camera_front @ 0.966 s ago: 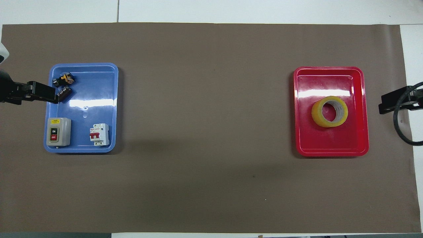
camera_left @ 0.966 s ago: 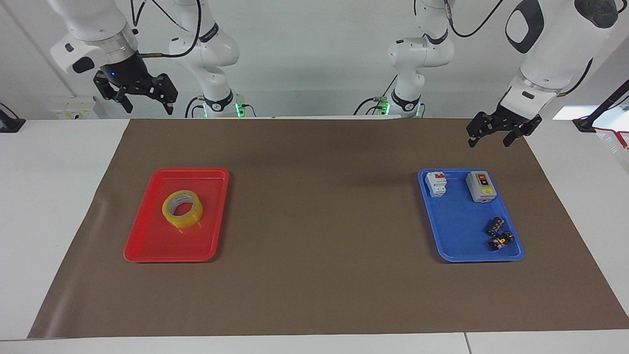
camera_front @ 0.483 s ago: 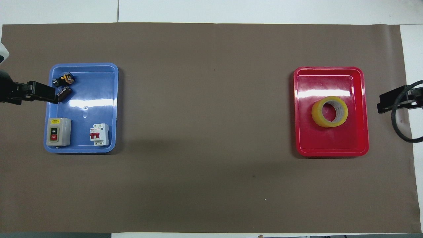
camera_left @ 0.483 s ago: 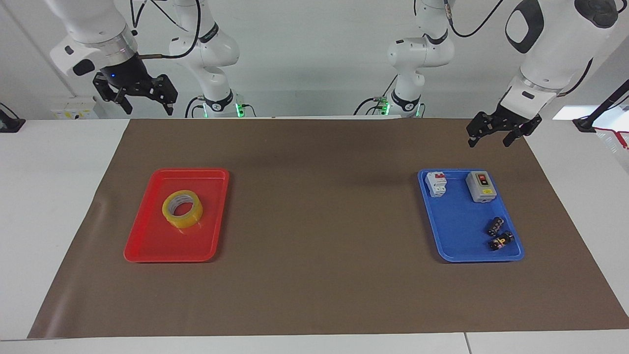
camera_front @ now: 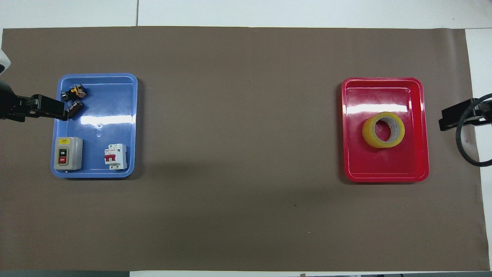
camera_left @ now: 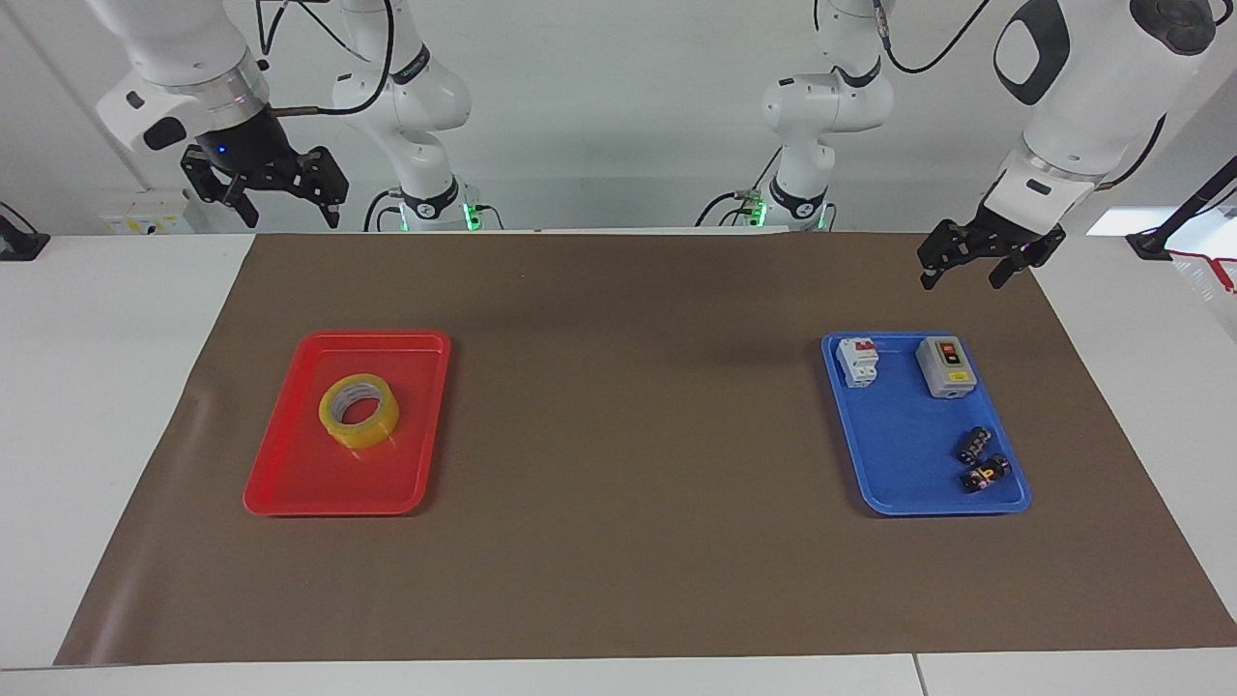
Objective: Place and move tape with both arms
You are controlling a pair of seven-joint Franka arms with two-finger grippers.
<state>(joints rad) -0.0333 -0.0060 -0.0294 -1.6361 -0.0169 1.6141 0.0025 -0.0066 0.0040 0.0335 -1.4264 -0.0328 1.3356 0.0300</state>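
Above the mat's corners, right hand and left hand hang spread.

One roll of tape, two trays, one red tray under the tape and one blue tray, one grey switch box, one white circuit breaker, two small black connectors, one brown mat on the tabletop, two robot arms, each with one pincer, left pincer, right pincer.

Glossy plastic red tray; matt brown mat.
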